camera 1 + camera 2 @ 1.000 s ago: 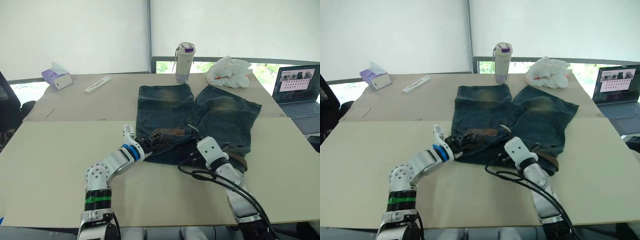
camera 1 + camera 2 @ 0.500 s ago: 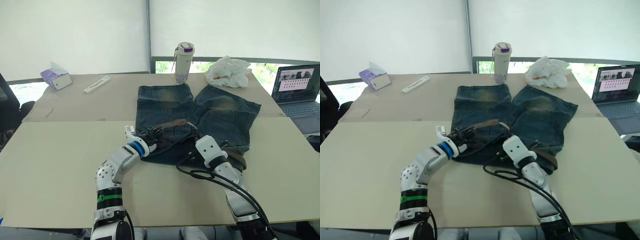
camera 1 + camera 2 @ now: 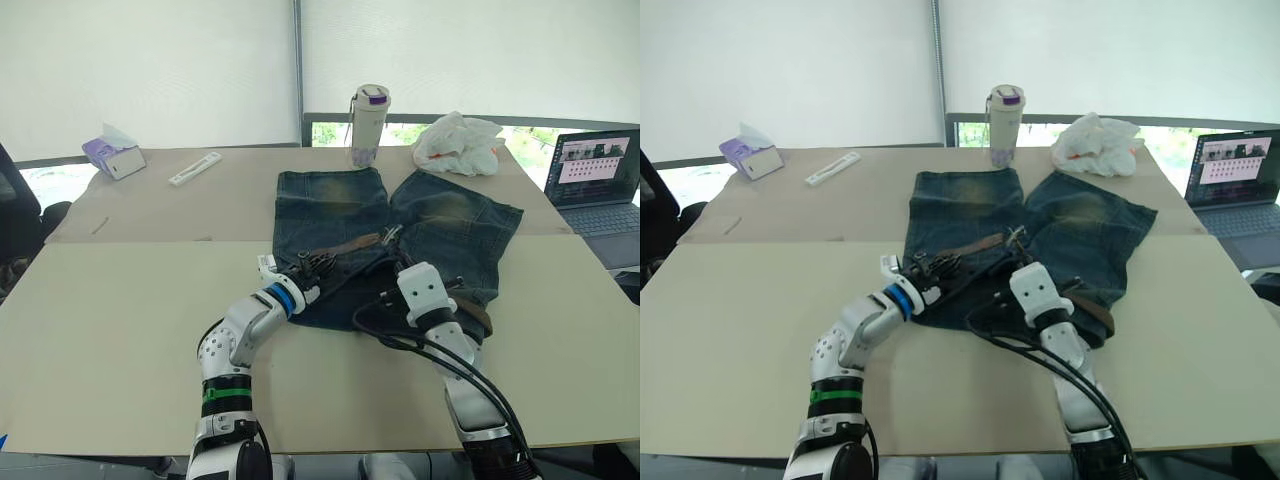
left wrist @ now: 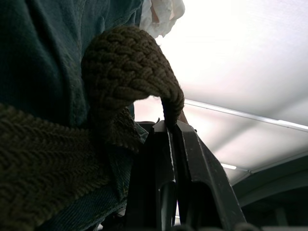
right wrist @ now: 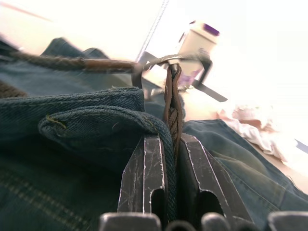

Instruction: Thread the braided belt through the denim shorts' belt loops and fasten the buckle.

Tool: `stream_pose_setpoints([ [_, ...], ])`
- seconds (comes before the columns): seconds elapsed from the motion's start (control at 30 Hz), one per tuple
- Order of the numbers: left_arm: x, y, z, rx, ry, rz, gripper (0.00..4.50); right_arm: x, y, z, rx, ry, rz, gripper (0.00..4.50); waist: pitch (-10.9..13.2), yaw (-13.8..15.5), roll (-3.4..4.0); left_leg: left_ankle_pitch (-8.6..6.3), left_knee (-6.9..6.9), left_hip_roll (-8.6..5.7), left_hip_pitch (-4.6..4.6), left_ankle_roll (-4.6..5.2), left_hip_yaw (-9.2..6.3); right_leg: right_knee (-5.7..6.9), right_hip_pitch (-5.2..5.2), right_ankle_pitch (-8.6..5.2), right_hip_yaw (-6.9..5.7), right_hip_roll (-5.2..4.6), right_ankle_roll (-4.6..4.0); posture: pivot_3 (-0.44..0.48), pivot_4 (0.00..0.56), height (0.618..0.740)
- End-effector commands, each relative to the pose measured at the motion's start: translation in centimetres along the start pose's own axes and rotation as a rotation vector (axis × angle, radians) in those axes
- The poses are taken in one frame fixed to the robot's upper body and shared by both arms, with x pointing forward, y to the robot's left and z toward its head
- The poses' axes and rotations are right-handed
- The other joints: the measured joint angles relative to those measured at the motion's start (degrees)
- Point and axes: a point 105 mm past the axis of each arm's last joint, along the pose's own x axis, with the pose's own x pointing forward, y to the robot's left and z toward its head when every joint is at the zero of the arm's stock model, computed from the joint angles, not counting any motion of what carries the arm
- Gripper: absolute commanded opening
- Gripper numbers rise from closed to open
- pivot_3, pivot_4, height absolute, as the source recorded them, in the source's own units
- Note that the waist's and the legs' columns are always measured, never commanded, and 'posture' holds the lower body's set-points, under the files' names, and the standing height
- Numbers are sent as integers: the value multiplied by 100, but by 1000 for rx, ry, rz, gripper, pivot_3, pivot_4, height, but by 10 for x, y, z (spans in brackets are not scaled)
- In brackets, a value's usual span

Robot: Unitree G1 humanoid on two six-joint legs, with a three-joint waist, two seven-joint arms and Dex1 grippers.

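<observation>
Since a second ago we see both arms reach further up the shorts (image 3: 400,230), and the belt (image 3: 350,246) now stretches as a raised line between them. Our left pincer (image 3: 318,266) is clamped on a rounded fold of thick woven braid; our right pincer (image 3: 392,243) pinches the thin belt end just below the bent metal buckle (image 5: 168,65). One pair of faded denim shorts lies flat, legs away from us, waistband nearest. One loop (image 5: 106,120) of stitched denim curls beside the right fingers (image 5: 144,168). The beige worktop (image 3: 100,320) carries a tissue box (image 3: 113,155), a white strip (image 3: 195,168), one bottle (image 3: 366,125), crumpled white plastic (image 3: 458,143) and a laptop (image 3: 595,180), before pale blinds (image 3: 150,70).
</observation>
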Motion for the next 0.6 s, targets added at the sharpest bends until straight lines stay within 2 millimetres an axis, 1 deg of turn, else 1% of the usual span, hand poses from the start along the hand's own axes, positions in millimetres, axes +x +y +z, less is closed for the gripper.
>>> stream_pose_setpoints([
  [0.03, 0, -13, -2, -1, 9, -36, 0, 1, -17, 34, -24, -151, -69, 16, 0, -1, 0, 0, 0, 0, 0, 0, 0, 0, 0, 0, 0, 0, 0, 0, 150, 740],
  [0.2, 1, -18, -5, 2, 21, -43, 0, 3, -13, 36, 24, -166, -69, 16, 0, -3, 0, 0, 0, 0, 0, 0, 0, 0, -1, 0, 0, 0, 0, 0, 150, 740],
  [0.27, 1, -15, -5, 7, 23, -25, 0, 5, -14, 38, 44, -167, -81, 16, 0, -4, 0, 0, -1, 0, 1, 0, 1, 0, 0, 0, 0, 0, 0, 0, 150, 740],
  [0.5, -1, -8, -1, 19, 11, 9, 0, 8, -16, 47, 26, -209, -78, 16, 0, -3, 1, 0, 0, 0, 0, 0, 1, 0, 0, 0, -1, 0, 0, 0, 150, 740],
  [0.6, 6, -8, -4, 33, 21, 16, 0, 8, -10, 48, -2, -222, -40, 16, -1, -3, 1, 0, 0, -1, 0, 0, 1, 0, 0, 0, -1, 0, 0, 0, 150, 740],
])
